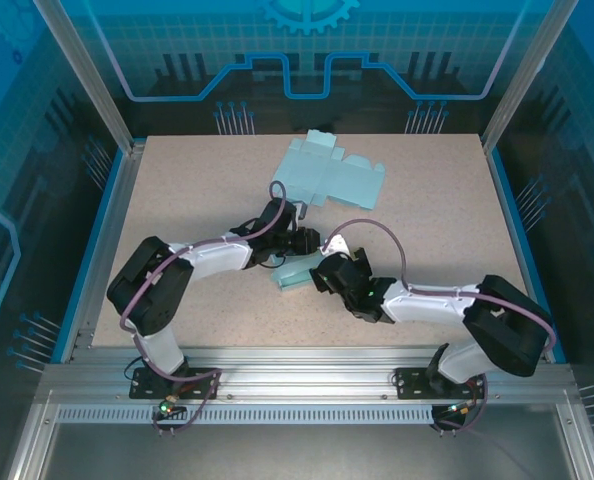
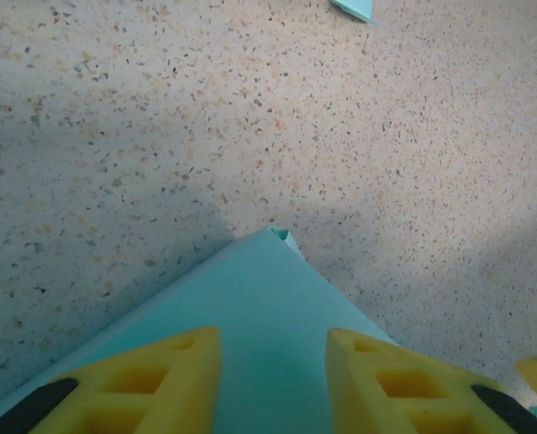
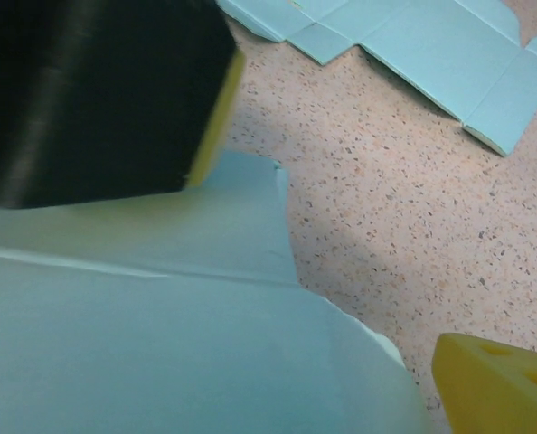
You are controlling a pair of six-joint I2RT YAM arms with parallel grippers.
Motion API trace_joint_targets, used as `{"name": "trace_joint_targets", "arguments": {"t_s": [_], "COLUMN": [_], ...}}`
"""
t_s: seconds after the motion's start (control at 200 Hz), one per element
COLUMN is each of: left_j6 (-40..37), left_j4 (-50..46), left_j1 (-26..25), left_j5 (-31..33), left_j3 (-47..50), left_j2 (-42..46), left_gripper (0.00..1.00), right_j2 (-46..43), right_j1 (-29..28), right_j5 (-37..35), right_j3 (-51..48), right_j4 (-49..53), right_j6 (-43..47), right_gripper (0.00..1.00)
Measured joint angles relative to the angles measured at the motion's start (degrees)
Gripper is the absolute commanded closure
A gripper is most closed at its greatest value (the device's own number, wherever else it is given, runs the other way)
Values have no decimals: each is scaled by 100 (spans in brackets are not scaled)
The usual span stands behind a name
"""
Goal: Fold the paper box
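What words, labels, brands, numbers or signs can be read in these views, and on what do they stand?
No readable text.
The folded box and the flat box are plain light blue, with no print on the faces that show.
The back wall bears a gear sign and circuit-like lines, with no letters or numbers.

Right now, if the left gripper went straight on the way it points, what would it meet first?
The teal paper box, lying between the fingers of the left gripper. Past its corner, probably the table, though depth is unclear.
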State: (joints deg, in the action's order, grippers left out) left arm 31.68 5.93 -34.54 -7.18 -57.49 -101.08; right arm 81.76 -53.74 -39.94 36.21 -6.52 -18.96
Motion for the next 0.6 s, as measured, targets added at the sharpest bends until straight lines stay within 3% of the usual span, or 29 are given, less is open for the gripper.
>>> {"name": "trace_joint_targets", "arguments": {"t_s": [0.05,0.39,0.51,0.6], "left_j6": [17,142,140,118], "left_j4": [111,1019,1174,1408], "left_j1": [0,0,0,-20], "left_j5": [0,2,4,7], "left_j3": [44,490,560,691], "left_j2": [-13,-20,-20,-20], "left_gripper": [63,64,64,64], "right_j2": [-149,-1523,-2015,-2094], "right_j1": [-74,-697,-492,24], "right_j5": [22,140,343,699], "right_j3": [0,203,586,911], "right_j4": [122,1888,2437,2664], "right_j6": [57,-2,-223,-455], "right_gripper": [0,0,0,0]}}
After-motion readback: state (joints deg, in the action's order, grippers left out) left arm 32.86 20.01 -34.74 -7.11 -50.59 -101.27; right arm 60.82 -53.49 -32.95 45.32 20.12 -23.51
